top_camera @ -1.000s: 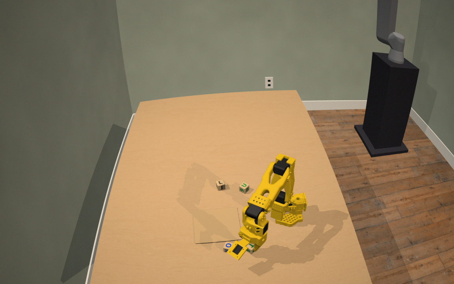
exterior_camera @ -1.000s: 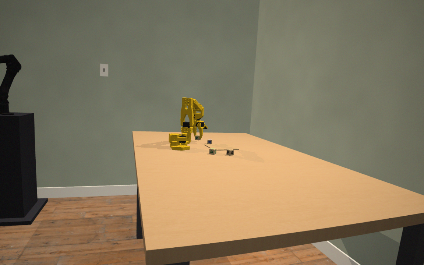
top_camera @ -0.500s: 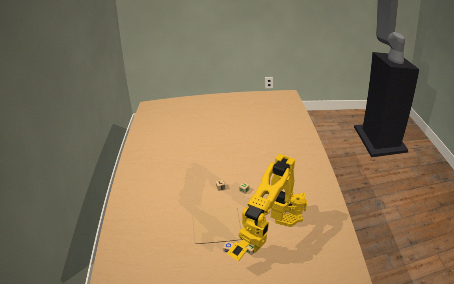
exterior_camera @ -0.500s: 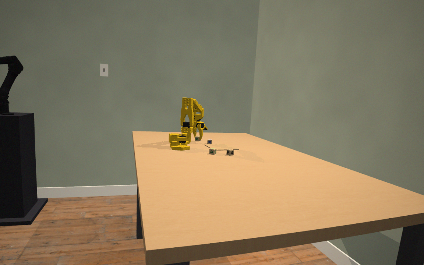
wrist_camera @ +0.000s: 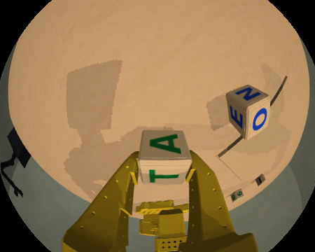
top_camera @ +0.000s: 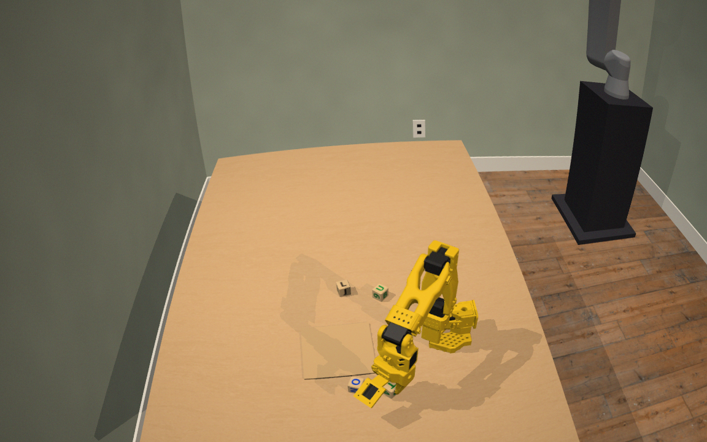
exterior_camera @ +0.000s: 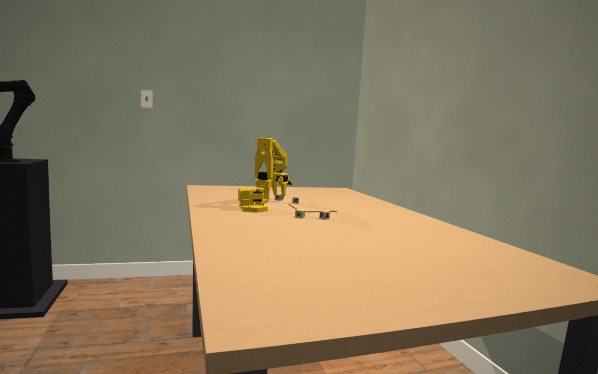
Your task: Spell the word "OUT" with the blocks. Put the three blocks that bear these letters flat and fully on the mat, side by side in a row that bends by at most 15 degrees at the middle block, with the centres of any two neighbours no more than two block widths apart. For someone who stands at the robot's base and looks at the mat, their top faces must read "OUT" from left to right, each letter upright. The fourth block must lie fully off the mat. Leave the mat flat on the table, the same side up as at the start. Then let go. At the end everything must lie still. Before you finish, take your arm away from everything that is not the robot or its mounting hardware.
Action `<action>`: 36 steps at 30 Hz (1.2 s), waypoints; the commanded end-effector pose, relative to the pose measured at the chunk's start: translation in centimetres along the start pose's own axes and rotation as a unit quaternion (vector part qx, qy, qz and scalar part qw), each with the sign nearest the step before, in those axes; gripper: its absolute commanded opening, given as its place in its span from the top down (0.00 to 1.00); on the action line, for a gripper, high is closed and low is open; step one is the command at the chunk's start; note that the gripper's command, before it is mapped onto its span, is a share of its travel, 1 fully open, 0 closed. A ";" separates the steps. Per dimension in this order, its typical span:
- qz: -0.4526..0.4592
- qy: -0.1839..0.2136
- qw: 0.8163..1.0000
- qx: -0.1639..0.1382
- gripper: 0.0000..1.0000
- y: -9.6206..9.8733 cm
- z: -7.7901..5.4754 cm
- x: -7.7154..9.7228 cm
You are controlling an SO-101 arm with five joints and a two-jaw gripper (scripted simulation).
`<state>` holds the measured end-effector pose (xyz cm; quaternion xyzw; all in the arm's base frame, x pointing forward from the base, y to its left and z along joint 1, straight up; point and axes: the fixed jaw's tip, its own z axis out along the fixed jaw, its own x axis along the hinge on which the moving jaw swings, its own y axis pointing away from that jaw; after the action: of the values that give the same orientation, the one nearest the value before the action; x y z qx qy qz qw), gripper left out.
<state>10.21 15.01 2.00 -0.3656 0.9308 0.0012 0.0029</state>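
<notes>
Wood-grain table (top_camera: pixel 345 220) (exterior_camera: pixel 384 260), green-grey walls; plank floor at right in top view, lower left in exterior. Your gripper (top_camera: pixel 390 386) (exterior_camera: pixel 279 196) (wrist_camera: pixel 165 171) is closed on the T block (top_camera: pixel 390 389) (exterior_camera: pixel 277 197) (wrist_camera: pixel 165 157), bottom centre of top view. Wrist view shows you its A face; top view partly hides it. The O block (top_camera: pixel 355 383) (exterior_camera: pixel 295 200) (wrist_camera: pixel 249 112) sits near the mat (top_camera: pixel 337 352); the U block (top_camera: pixel 380 291) (exterior_camera: pixel 299 213) (wrist_camera: pixel 236 195) lies off it, mid-frame in top view.

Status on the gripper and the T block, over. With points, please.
Gripper (top_camera: pixel 388 391) (exterior_camera: pixel 279 197) (wrist_camera: pixel 164 173) shut on T block (top_camera: pixel 390 389) (exterior_camera: pixel 277 197) (wrist_camera: pixel 164 157), off the mat (top_camera: pixel 339 352) (wrist_camera: pixel 266 154). O block (top_camera: pixel 355 383) (exterior_camera: pixel 295 200) (wrist_camera: pixel 249 112) close by, also off it, possibly in the way.
</notes>
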 end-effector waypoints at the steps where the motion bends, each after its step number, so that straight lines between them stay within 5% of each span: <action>1: 0.000 -0.031 0.999 -0.007 1.00 0.3 -0.8 -0.9; 18: 0.000 -0.031 0.999 -0.007 1.00 0.3 -0.3 -0.9; 28: 0.000 -0.031 0.999 -0.007 0.87 0.3 -0.3 -0.9; 36: 0.000 -0.031 0.999 -0.007 0.86 0.3 -0.3 -0.9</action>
<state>10.21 15.01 1.42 -0.3656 0.9308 0.0013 0.0032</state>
